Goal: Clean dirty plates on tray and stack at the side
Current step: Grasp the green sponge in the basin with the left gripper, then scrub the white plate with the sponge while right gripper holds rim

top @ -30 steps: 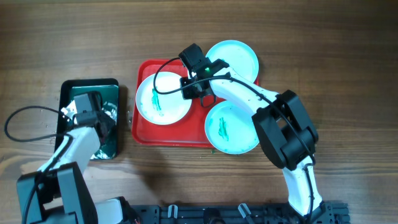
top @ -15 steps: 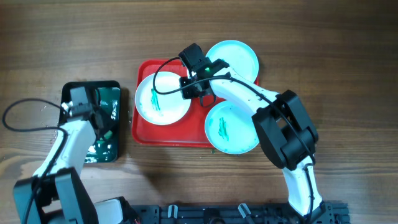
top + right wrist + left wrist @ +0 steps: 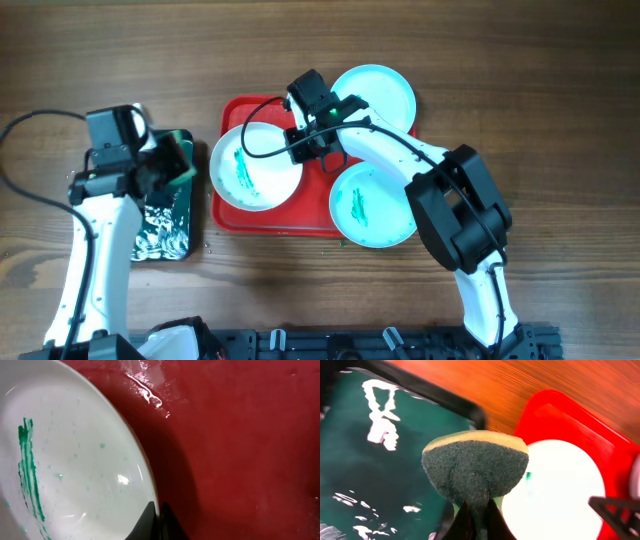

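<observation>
A red tray (image 3: 285,218) holds a white plate (image 3: 256,167) smeared with green at its left. My right gripper (image 3: 300,150) is shut on that plate's right rim (image 3: 145,485) and tilts it up. A second green-smeared plate (image 3: 372,205) sits at the tray's front right and a clean plate (image 3: 378,92) at the back right. My left gripper (image 3: 172,165) is shut on a green and yellow sponge (image 3: 475,467), held above the black basin's right edge (image 3: 475,412) next to the tray (image 3: 545,415).
A black basin (image 3: 160,225) of dark green water stands left of the tray. Cables trail from both arms. Wood tabletop lies all round.
My left arm has lifted the sponge out of the basin and swung it right toward the tray. My right gripper has tilted the left plate and shifted it slightly left.
</observation>
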{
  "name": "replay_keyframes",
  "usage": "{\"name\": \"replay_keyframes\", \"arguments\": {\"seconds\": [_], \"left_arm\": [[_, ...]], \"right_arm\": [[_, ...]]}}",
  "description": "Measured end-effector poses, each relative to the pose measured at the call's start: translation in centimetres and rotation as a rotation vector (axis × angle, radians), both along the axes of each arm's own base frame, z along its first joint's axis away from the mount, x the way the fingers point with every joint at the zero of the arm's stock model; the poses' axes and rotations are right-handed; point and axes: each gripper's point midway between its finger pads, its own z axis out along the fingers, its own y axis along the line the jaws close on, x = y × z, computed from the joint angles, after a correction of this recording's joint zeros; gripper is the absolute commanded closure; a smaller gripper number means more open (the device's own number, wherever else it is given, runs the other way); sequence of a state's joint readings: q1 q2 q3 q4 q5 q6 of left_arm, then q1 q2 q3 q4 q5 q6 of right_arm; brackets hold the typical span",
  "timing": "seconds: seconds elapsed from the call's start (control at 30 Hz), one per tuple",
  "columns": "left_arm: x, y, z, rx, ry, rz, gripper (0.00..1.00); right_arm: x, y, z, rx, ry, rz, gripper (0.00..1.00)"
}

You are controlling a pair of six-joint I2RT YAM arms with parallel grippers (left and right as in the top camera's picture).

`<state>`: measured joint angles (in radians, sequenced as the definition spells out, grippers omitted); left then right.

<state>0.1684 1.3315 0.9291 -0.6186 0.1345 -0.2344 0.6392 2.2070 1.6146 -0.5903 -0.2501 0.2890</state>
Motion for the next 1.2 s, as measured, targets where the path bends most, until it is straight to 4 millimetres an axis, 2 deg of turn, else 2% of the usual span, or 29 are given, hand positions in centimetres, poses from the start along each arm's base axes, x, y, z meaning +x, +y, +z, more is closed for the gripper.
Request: {"name": "replay_keyframes", "arguments": {"seconds": [0.13,0.23,0.33,0.57,0.97,1.1,1.2], "left_arm": [[0.9,-3.0,-0.6,-0.008,-0.005,-0.107,0.96],[1.5,-4.9,-2.6,-0.004,0.04,-0.152,0.96],[1.9,-5.8,-4.9,0.003,0.09,-0.153,0.96],[2.9,-8.4,-9.2,0.039,0.152,-0.13,0.96],[6.2,-10.4,-11.4,0.13,0.081,-0.136,0.96],[6.1,-11.8,-11.4,0.103,0.087,-0.242,0.96],[5.0,-13.8,-11.5,0.026,0.123,-0.369,0.96]], "right_arm": [[-0.6,-0.1,-0.1,-0.002,0.025,0.009,0.96],[-1.4,-0.8,-0.5,-0.026,0.077,-0.016,0.96],[-1.8,-2.1,-0.9,-0.054,0.135,-0.09,0.96],[-1.3,-4.4,-1.1,-0.078,0.21,-0.236,0.96],[-0.3,-4.6,-1.1,-0.089,0.163,-0.261,0.95],[-0.1,-4.6,-1.1,-0.092,0.154,-0.263,0.96],[-0.1,-4.6,-1.1,-0.091,0.153,-0.263,0.96]]}}
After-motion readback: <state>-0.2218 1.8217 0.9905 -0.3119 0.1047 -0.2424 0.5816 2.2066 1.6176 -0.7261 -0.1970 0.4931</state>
